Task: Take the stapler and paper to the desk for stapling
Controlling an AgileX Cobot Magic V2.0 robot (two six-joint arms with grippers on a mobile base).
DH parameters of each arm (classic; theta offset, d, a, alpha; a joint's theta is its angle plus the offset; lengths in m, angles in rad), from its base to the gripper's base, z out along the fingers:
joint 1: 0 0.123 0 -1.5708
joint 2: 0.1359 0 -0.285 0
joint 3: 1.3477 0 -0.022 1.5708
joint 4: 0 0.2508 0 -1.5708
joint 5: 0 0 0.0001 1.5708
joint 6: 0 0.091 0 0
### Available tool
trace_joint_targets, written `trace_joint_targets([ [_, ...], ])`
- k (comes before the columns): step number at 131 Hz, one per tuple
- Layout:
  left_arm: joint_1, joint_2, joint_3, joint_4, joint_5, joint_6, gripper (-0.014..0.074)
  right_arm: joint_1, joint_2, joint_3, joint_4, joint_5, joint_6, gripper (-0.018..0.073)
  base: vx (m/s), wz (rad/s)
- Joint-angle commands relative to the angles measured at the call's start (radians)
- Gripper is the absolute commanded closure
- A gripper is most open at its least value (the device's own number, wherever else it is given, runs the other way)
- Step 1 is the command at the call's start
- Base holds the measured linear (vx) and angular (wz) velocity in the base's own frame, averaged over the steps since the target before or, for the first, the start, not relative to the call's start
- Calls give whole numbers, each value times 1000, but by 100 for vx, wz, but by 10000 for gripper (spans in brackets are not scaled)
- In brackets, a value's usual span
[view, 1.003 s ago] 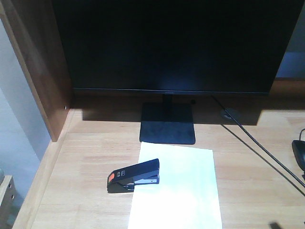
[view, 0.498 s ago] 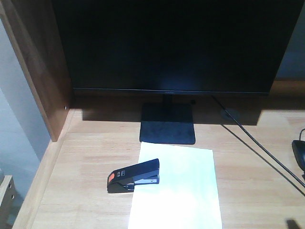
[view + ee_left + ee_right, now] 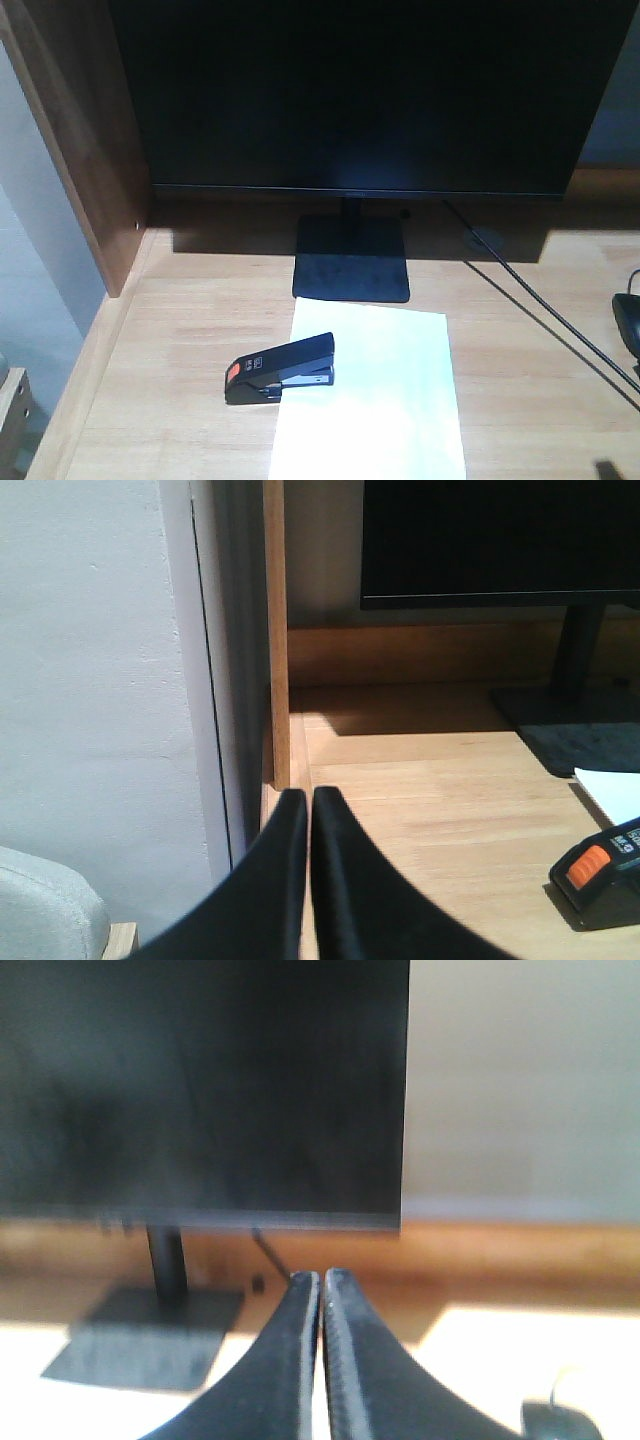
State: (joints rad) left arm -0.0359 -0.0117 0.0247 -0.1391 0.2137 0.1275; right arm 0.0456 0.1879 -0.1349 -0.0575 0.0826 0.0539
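Note:
The black stapler (image 3: 280, 368) with its orange-red label lies on the desk (image 3: 180, 380), its nose over the left edge of the white paper (image 3: 375, 400). In the left wrist view the stapler (image 3: 600, 870) and a corner of the paper (image 3: 612, 792) sit at the far right. My left gripper (image 3: 309, 795) is shut and empty over the desk's left edge, well left of the stapler. My right gripper (image 3: 322, 1276) is shut and empty, pointing toward the monitor's right side. A dark tip (image 3: 603, 468) shows at the front view's lower right.
A large black monitor (image 3: 350, 90) stands on a flat black base (image 3: 352, 262) just behind the paper. A black cable (image 3: 540, 310) runs diagonally to the right. A dark mouse-like object (image 3: 630, 325) sits at the right edge. A wooden side panel (image 3: 85, 150) walls the left.
The dark tip at the front view's lower right has shifted to the right along the bottom edge. The stapler and the paper have not moved.

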Motion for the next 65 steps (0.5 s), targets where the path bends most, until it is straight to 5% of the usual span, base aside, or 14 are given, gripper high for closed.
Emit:
trace_joint_targets([
  [1,-1,-17,10,-7,-78,-9,603,-7,-25,17,-11,-83,-15,565,0,0],
  [65,-1,-16,10,-8,-78,-9,603,-25,-208,167,-1,-21,-9,565,0,0],
])
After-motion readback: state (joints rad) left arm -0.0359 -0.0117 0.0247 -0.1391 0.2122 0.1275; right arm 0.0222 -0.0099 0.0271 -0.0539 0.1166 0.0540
